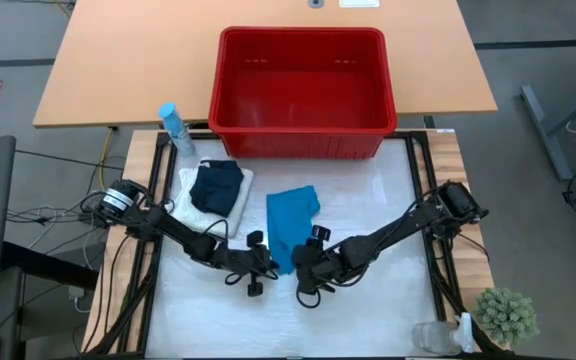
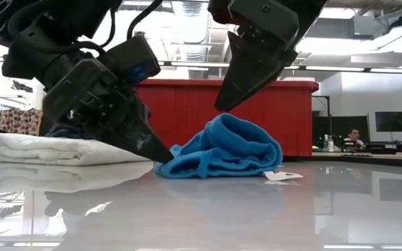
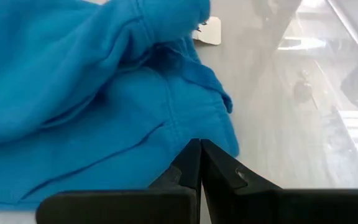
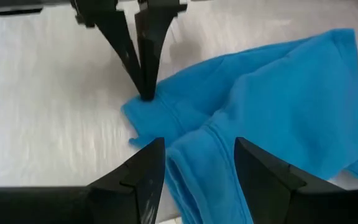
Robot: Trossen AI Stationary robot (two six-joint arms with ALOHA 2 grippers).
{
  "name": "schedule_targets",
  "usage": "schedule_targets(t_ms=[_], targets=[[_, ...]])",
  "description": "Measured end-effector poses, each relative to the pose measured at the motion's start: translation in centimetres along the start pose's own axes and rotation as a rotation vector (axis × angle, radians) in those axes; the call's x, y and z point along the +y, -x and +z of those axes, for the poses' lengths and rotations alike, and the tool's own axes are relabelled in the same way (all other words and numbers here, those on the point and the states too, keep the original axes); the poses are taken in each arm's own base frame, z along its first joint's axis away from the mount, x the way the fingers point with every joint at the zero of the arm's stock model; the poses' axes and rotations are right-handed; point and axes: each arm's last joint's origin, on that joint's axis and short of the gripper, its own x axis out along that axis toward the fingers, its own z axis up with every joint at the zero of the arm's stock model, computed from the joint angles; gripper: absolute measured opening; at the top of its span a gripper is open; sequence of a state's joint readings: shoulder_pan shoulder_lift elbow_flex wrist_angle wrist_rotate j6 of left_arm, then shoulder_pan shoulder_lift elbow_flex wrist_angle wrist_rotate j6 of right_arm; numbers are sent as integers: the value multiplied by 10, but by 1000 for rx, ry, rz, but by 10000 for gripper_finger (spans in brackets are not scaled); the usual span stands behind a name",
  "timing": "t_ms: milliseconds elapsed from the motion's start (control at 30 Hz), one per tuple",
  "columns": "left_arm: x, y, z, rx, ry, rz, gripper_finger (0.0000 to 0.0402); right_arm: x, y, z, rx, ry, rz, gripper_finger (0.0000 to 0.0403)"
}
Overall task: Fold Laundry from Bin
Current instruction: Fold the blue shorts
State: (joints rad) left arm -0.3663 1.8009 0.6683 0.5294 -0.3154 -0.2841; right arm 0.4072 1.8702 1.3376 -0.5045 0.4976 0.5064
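The teal cloth (image 1: pixel 293 218) (image 2: pixel 229 150) lies bunched on the white table, between the two grippers. My left gripper (image 1: pixel 272 262) (image 2: pixel 162 157) is shut, slanting down, its tips at the cloth's near left corner. My right gripper (image 1: pixel 298 262) (image 4: pixel 194 165) is open and hangs just above the cloth, its fingers on either side of a raised fold; it does not appear to touch. The navy cloth (image 1: pixel 217 185) lies on the folded white cloth (image 1: pixel 230 200) at the left. The red bin (image 1: pixel 303 90) stands at the far edge. My left gripper touches the teal cloth's near corner (image 4: pixel 149 102) with its shut fingertips (image 3: pixel 201 152), slanting down from the table's left. The corner lies flat on the table under the tips. Whether any cloth is caught between the fingers, I cannot tell.
A blue spray bottle (image 1: pixel 175 128) stands left of the bin. A small plant (image 1: pixel 506 315) and a clear jar (image 1: pixel 433 337) sit at the near right corner. A white tag (image 2: pixel 279 176) lies by the cloth. Bare table shows to the right and in front.
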Motion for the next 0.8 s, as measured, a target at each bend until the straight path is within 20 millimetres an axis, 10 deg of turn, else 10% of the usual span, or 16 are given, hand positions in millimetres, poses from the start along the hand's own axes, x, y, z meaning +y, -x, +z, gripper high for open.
schedule_targets(t_ms=[800], targets=[[7,-3,4,-5,32,32,0,4,5,-6,-5,-16,-62,214]])
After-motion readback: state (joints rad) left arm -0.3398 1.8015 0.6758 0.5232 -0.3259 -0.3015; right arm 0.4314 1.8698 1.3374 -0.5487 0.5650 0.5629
